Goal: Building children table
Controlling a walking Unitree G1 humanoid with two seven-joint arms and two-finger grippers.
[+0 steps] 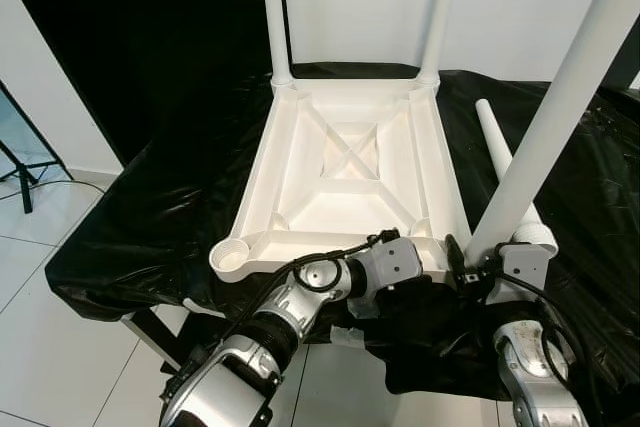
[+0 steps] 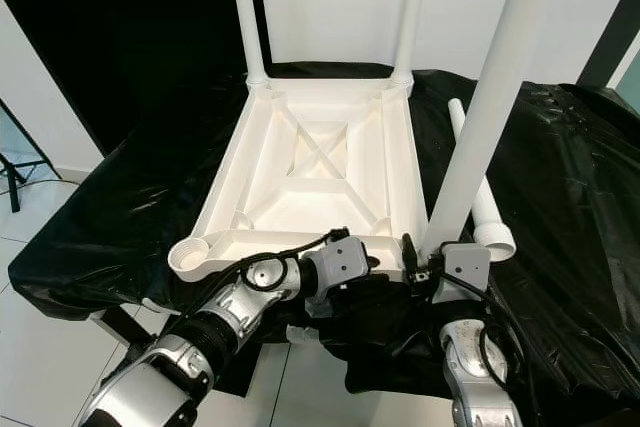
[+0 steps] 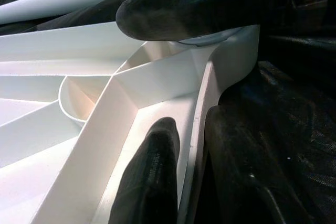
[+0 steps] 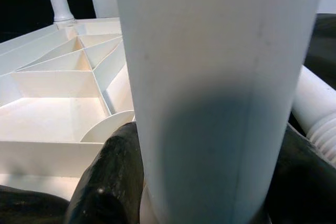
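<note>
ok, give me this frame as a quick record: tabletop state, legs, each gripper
tabletop: white tabletop upside down on black sheet
far legs: two legs upright in far corner sockets
near right leg: third leg held tilted at near right corner
near left socket: empty socket
spare leg: fourth leg lying on sheet, right of tabletop
left gripper: shut on tabletop near edge
right gripper: shut on third leg
</note>
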